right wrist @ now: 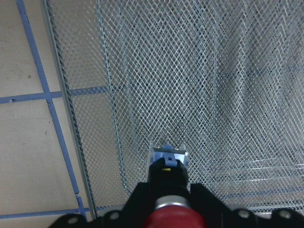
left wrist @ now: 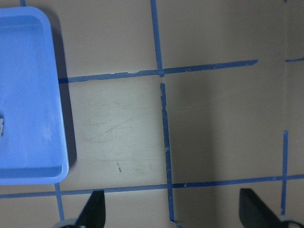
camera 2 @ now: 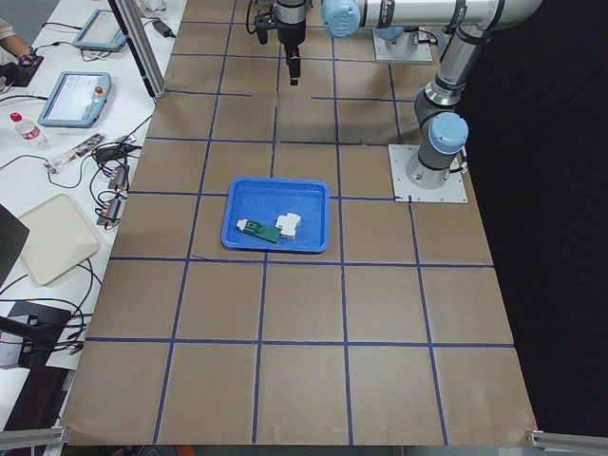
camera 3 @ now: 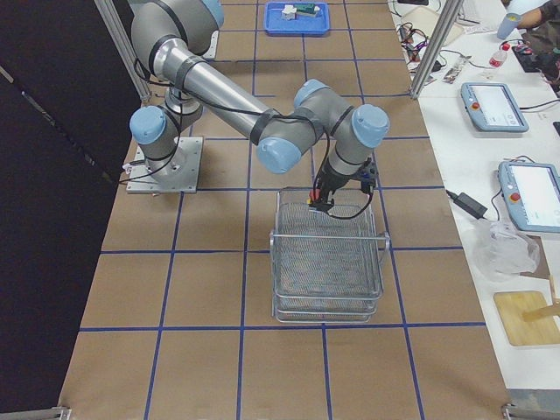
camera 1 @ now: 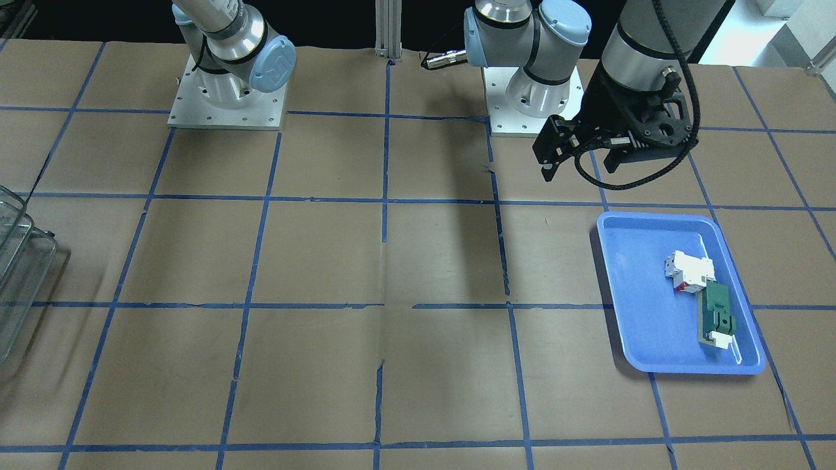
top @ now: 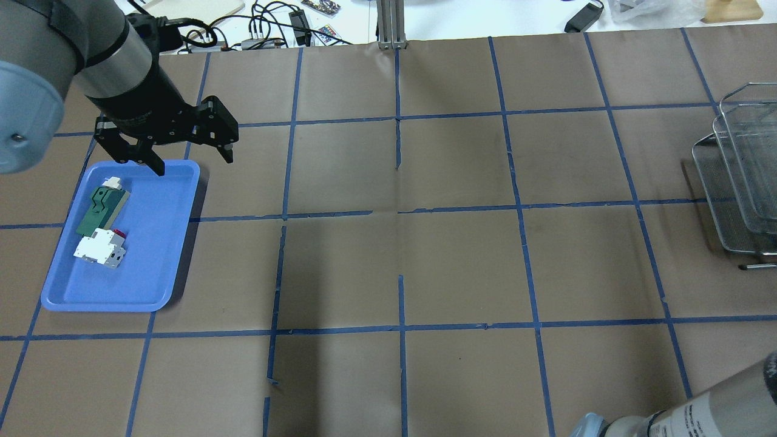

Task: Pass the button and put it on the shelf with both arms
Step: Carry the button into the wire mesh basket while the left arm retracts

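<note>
The button point(right wrist: 167, 167), with a red cap, silver ring and dark body, is held in my right gripper point(right wrist: 168, 192), which is shut on it. In the exterior right view that gripper point(camera 3: 320, 199) hangs over the end of the wire-mesh shelf point(camera 3: 328, 262) nearest the robot. The mesh point(right wrist: 199, 85) lies directly under the button. My left gripper point(top: 194, 162) is open and empty, above the far right corner of the blue tray point(top: 152, 243). It also shows in the front view point(camera 1: 580, 168). The shelf sits at the table's right edge point(top: 740, 176).
The blue tray point(camera 1: 643, 294) holds a white-and-red block point(camera 1: 687, 271) and a green-and-white flat part point(camera 1: 717, 316). Brown paper with blue tape lines covers the table point(top: 400, 255). Cables and tablets lie beyond its far edge.
</note>
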Tool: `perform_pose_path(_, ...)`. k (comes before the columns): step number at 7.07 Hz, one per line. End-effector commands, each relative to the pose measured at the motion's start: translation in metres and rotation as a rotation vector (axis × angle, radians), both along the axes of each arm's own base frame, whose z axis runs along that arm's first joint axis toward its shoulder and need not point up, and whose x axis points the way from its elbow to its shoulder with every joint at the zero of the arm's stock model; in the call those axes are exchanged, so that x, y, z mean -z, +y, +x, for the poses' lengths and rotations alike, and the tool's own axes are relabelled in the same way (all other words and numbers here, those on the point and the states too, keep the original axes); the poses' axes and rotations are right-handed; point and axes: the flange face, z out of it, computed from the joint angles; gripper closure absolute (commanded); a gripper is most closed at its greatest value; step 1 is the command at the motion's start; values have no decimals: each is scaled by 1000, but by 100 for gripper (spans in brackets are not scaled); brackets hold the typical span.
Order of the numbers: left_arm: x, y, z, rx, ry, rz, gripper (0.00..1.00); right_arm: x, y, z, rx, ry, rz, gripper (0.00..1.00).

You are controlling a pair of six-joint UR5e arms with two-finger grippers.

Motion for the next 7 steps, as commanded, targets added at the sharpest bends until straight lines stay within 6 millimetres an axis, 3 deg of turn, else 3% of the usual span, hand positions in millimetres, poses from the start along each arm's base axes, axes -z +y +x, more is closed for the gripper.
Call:
perform_pose_path(1,-3,-2,4,-17,3,-10,0,6,0,-2,0,1,6,35)
perform_pose_path(3,-7,-4,5,36,-11,-26,0,7,1,-2,1,5,11,5)
perform_pose_path(4,-4,-8,6,112,-15,-21,0,-4,3,1,-2,8,4,0)
perform_pose_path(5,-5,-4,5,136,-9,-24,0,-28,10,7,-2,26,-19,0)
perform_pose_path(6,-6,-6,4,197,-10,-27,0,-58,24,26,-9,26,-36,0)
perform_pose_path(7,-10,-4,3,228,-5,-34,0,-86,28,64,-37,0,-93,0)
